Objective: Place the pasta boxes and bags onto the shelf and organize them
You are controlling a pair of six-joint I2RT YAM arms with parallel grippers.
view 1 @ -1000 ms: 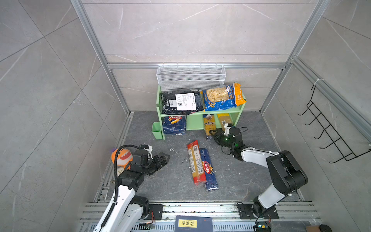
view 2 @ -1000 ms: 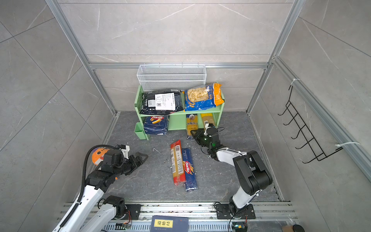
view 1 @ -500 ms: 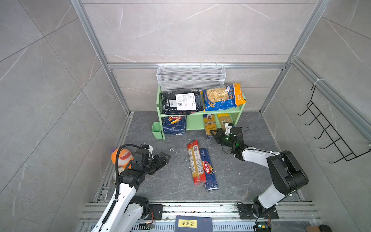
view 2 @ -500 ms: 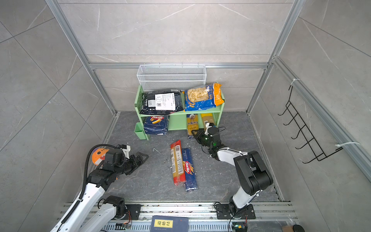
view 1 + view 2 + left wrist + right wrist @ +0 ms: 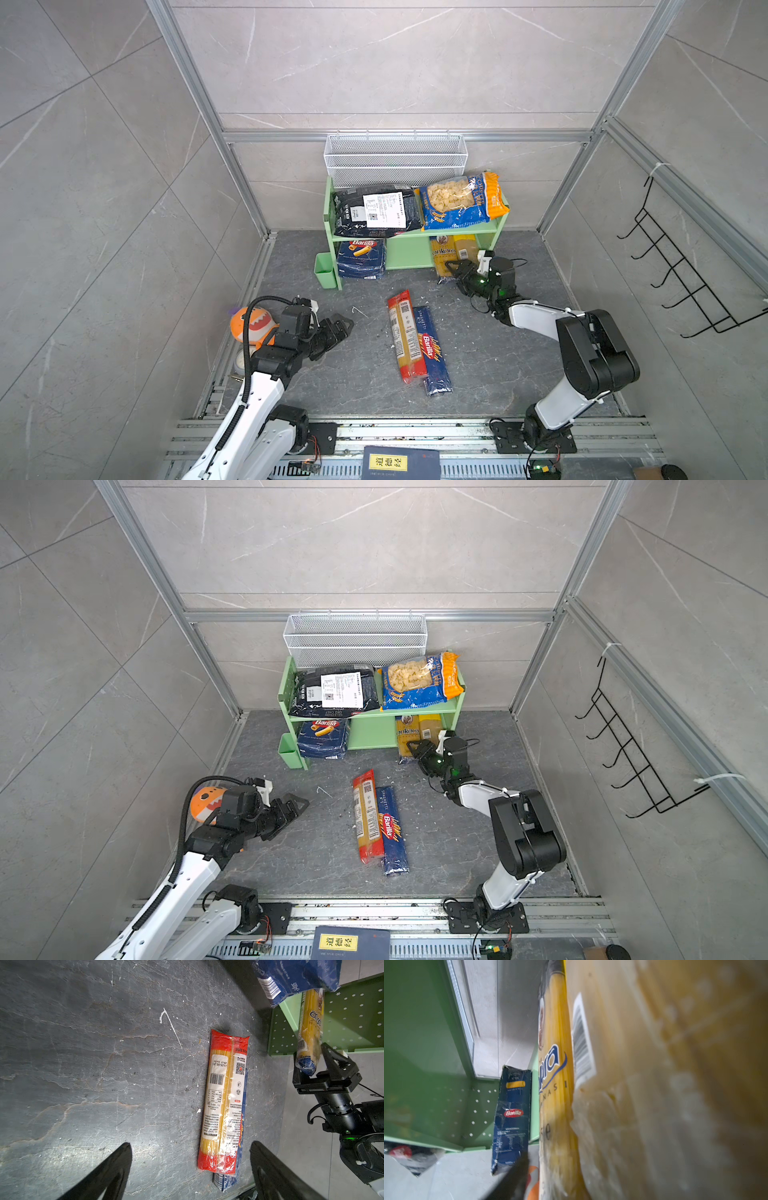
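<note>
The right tool (image 5: 457, 266), right of centre in both top views: jaws wide, astride the near ends of two yellow spaghetti packs (image 5: 454, 249). Whether a pad touched the wrapping could not be told. The packs lay side by side in the right half of the lower tier of the light green shelf (image 5: 409, 254), their near ends jutting out over the dark grey desk (image 5: 498, 353). In the right wrist view they filled the right of the frame, blurred.

Left half of the same tier: the wide Barilla box (image 5: 360, 257), its front also past the shelf's edge, just beside the small green cup (image 5: 324, 270) on the left side panel.

Upper tier: the black bag (image 5: 376, 210) with white label at left and the blue-orange shell pasta bag (image 5: 457, 203) at right, side by side. The latter overhung the right end. A white wire basket (image 5: 395, 160) stood above and behind the shelf.

The left tool (image 5: 343, 326), lower left: jaws wide, holding nothing, above bare desk and pointing toward the centre.

At centre, well apart from both tools, the red spaghetti pack (image 5: 405, 336) and the long narrow Barilla box (image 5: 432, 353) lay lengthwise and touching, the pack's edge resting on the box. An orange plush shark (image 5: 249, 328) sat behind the left arm.
</note>
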